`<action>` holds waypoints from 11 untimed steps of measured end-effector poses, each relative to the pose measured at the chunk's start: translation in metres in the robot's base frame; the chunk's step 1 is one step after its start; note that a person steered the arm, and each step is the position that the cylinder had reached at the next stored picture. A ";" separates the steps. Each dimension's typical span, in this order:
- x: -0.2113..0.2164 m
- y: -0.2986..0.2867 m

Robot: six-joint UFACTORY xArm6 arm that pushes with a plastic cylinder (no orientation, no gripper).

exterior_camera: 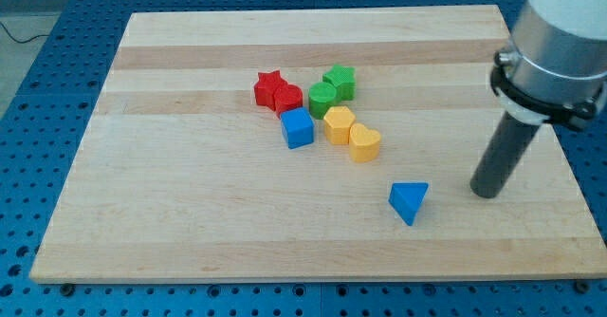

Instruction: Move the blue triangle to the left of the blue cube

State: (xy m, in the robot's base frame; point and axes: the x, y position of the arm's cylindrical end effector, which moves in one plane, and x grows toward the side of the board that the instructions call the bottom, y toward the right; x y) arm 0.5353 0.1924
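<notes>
The blue triangle (408, 202) lies on the wooden board (190, 213) at the lower right of centre. The blue cube (297, 128) sits near the board's middle, well to the upper left of the triangle. My tip (486, 194) rests on the board to the right of the blue triangle, with a clear gap between them. The dark rod rises from it to the grey arm body at the view's right edge.
Beside the blue cube sits a cluster: a red star (269, 86) and a red block (288, 98) above it, a green block (322, 99) and a green star (340, 81) at upper right, a yellow block (339, 124) and a yellow heart (364, 143) to its right.
</notes>
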 end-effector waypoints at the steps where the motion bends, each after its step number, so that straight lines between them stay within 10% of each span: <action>1: 0.020 -0.007; 9: -0.018 -0.223; 11: -0.008 -0.165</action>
State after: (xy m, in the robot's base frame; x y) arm 0.5274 0.0269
